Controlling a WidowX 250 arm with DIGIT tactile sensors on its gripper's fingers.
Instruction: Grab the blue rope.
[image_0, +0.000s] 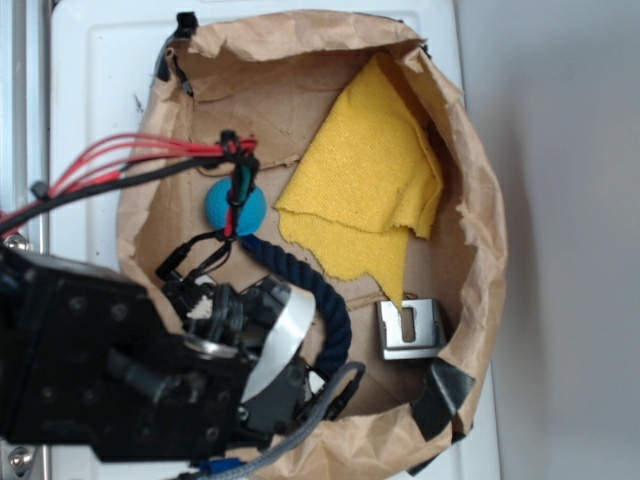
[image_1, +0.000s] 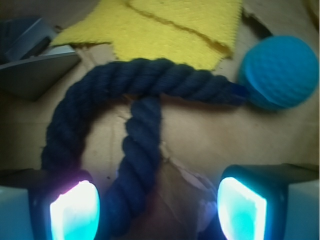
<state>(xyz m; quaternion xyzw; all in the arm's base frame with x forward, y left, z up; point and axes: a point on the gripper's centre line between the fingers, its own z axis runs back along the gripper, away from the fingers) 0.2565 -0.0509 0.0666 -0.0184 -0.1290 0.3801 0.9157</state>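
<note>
My jaws hang spread over the blue rope (image_1: 140, 145); one strand lies between them; next, lower and pinch.

In the exterior view the robot arm (image_0: 110, 370) covers the lower left of the paper bag (image_0: 480, 200), hiding the near end of the blue rope (image_0: 310, 275) and the fingers themselves, so whether they touch the rope cannot be told there. The light blue ball (image_0: 236, 205), just beside the rope's far end, is partly crossed by red and black cables (image_0: 130, 160). In the wrist view the fingers (image_1: 75, 210) are cut off by the bottom edge and glare washes out their pads; the rope's lower strand runs out of the picture between them. The grey metal piece (image_1: 35, 65) beside the rope is blurred, possibly a clip.
</note>
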